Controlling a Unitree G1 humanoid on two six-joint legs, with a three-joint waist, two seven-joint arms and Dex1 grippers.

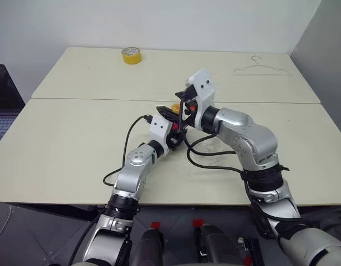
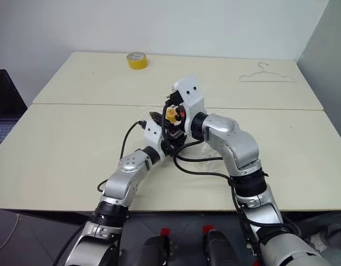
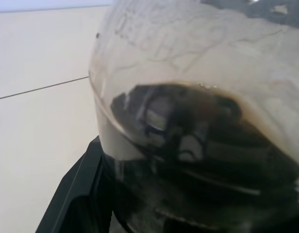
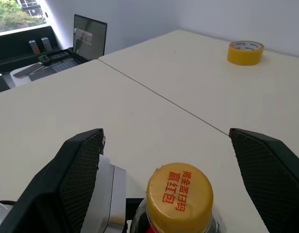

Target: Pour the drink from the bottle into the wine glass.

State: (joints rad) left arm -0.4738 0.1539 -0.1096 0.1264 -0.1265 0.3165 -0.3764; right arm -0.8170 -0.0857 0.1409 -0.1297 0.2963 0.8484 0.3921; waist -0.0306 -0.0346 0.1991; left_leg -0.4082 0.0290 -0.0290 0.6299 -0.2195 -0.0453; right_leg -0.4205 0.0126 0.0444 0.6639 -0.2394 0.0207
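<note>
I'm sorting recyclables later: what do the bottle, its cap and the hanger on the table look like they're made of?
The bottle looks like clear, glossy plastic: dark drink and reflections show through its wall. Its cap seems matte yellow plastic with red printed characters. The hanger is a thin pale outline, probably wire, though that is hard to tell.

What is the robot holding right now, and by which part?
The left gripper holds the bottle by its rounded body. The right gripper stands open around the yellow cap, gripping nothing.

We see the bottle's yellow cap (image 2: 172, 114) between our two tools near the tabletop (image 2: 59, 149) centre; a yellow tape roll (image 2: 137, 60) sits by the far edge, a wire hanger (image 2: 267, 76) near the far right corner.
</note>
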